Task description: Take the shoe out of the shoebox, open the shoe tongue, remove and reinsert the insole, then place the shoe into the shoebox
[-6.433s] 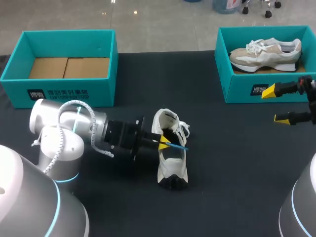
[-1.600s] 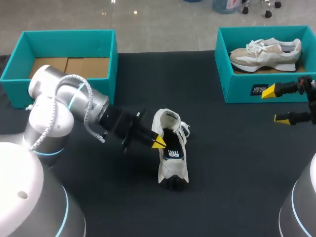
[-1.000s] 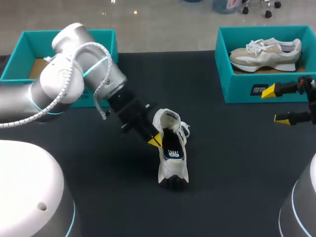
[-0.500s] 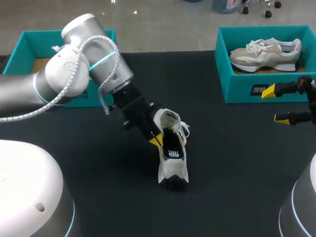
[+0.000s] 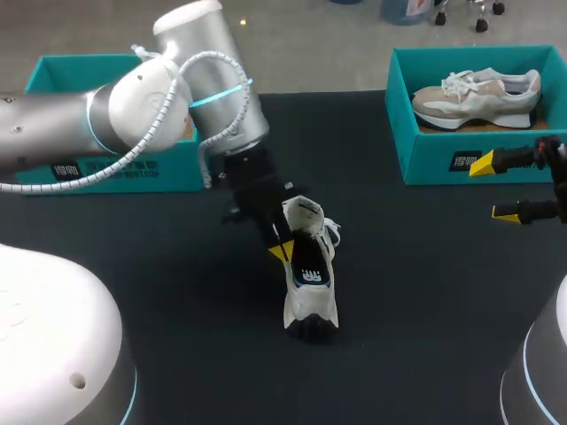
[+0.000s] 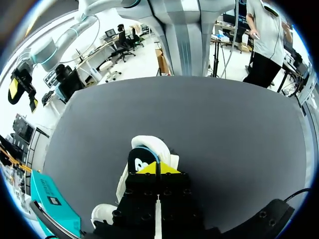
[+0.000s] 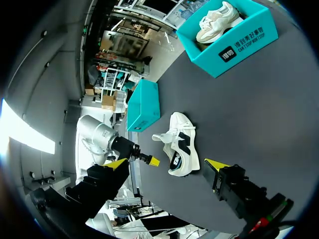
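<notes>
Head view shows the left gripper [image 5: 282, 251] pinched closed beside the shoe [image 5: 310, 301], the left arm [image 5: 133, 106] partly hiding the far-left shoebox [image 5: 106, 173]; right gripper [image 5: 493, 188] gapes.

The table [image 5: 425, 292] is the work surface here: a wide, flat top covered in black, matte material (its far edge runs straight across the head view), under soft, even light.

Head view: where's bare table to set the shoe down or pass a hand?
Bare table: between the white shoe and the right shoebox, and from the shoe's heel to the near edge. Crowded: around the shoe's opening, where the left gripper sits.
</notes>
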Robot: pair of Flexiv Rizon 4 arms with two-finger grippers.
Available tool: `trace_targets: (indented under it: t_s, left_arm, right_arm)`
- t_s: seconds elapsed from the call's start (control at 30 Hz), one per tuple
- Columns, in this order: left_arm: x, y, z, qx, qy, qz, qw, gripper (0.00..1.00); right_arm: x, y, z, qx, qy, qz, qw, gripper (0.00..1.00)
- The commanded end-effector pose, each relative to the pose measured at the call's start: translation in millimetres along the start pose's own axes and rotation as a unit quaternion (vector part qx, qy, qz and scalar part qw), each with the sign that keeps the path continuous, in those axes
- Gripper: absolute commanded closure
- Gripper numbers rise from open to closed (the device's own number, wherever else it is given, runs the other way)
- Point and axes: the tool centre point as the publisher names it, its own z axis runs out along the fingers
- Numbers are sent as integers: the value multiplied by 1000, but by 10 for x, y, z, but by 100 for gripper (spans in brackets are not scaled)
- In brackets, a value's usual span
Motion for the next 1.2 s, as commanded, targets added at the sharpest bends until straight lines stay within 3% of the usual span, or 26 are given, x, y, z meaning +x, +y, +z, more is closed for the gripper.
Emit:
trace_targets:
  t_s: [0.03, 0.23, 0.93, 1.07, 1.2]
  left_arm:
    - [-88, 47, 103, -11, 34, 21, 999, 100]
    - [-118, 148, 228, -39, 49, 22, 998, 100]
    - [-139, 291, 643, -67, 51, 5, 996, 100]
    - [-129, 303, 662, -77, 53, 1, 996, 100]
    - [-135, 261, 543, -88, 37, 4, 995, 100]
  right_arm:
    - [-1, -9, 6, -1, -2, 1, 1000, 0]
    - [-1, -9, 6, -1, -2, 1, 1000, 0]
    - [-1, -9, 6, -1, -2, 1, 1000, 0]
    - [-1, -9, 6, -1, -2, 1, 1000, 0]
    - [-1, -9, 6, -1, -2, 1, 1000, 0]
